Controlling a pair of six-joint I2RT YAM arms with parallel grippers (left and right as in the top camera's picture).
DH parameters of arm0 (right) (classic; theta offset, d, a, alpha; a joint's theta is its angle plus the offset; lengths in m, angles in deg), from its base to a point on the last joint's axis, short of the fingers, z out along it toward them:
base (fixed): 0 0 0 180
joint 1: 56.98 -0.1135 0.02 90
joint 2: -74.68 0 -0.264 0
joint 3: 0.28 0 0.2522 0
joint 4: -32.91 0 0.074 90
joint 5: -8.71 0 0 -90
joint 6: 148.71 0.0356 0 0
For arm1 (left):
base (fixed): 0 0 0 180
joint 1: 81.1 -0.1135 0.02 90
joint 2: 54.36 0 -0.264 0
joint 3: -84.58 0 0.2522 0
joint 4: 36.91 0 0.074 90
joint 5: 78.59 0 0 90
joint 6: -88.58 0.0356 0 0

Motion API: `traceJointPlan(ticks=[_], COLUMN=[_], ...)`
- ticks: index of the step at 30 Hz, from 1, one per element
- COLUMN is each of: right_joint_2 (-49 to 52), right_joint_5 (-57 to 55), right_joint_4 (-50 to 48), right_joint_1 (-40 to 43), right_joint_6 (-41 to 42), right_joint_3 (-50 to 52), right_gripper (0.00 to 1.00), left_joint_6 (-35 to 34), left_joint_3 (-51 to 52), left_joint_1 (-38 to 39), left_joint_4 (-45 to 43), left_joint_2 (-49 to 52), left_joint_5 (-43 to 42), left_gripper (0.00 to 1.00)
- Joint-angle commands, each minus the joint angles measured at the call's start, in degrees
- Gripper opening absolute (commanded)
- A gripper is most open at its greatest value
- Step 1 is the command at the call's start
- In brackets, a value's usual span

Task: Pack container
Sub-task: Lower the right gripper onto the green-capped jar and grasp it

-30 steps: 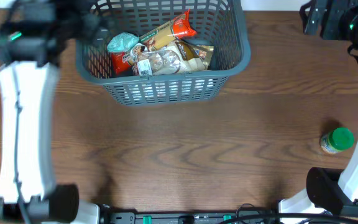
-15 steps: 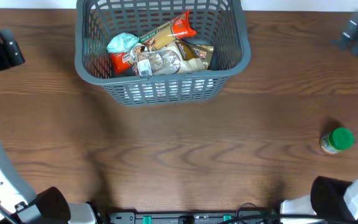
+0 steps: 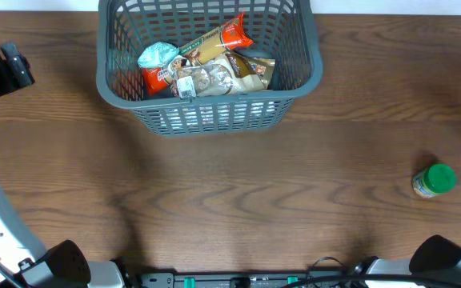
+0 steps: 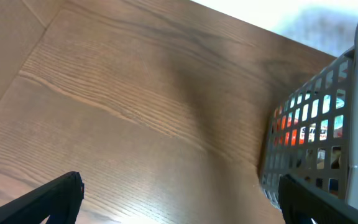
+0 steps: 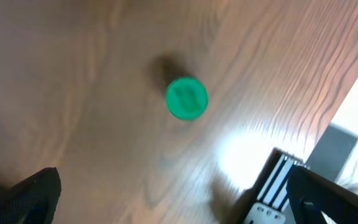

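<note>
Since half a second ago the right arm's tool has swung out of the overhead view. Its right tool [image 5: 179, 196] hangs wide open and empty above a green-capped jar [image 5: 186, 98]. Just as spread and empty, the left tool [image 4: 182, 198] hovers over the counter [image 3: 230, 200], left of the container [image 3: 214, 118], which stands far-centre holding snack packets [image 3: 206, 68].

Bench [image 3: 230, 200]: brown wood-grain surface, smooth, with a satin sheen that reflects a bright patch of light in the right wrist view. Container [image 3: 214, 118]: grey-blue moulded plastic, matt finish, on the lattice walls and rim alike. Packets [image 3: 214, 74] inside it: glossy printed film, creased. Jar lid [image 5: 187, 98]: green plastic, smooth, low gloss. Left fingers [image 4: 42, 200] and right fingers [image 5: 27, 196]: black, matt; material cannot be determined.
</note>
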Motion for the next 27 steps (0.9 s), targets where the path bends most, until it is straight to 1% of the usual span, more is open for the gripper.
traceJointPlan(ticks=[1, 8, 13, 17, 27], right_joint_2=[-0.28, -0.28, -0.26, -0.26, -0.17], right_joint_5=[1.64, 1.79, 1.79, 1.73, 0.92], right_joint_4=[-3.91, -18.36, -26.71, -31.80, -42.73], right_joint_1=[0.61, 0.57, 0.66, 0.68, 2.38], right_joint_6=[1.01, 0.13, 0.13, 0.13, -0.52], right_joint_3=[8.79, 27.04, 36.61, 41.94, 49.42], right_gripper=[0.99, 0.99, 0.99, 0.99, 0.99], left_joint_6=[-0.26, 0.22, 0.59, 0.59, 0.59], left_joint_3=[0.44, 0.44, 0.44, 0.44, 0.44], left_joint_1=[-0.13, -0.13, -0.13, -0.13, -0.13], left_joint_4=[0.20, 0.37, 0.85, 1.09, 2.95], left_joint_2=[0.02, 0.02, 0.02, 0.02, 0.02], left_joint_5=[-0.83, -0.83, -0.81, -0.81, -0.63], left_gripper=[0.99, 0.98, 0.99, 0.99, 0.99])
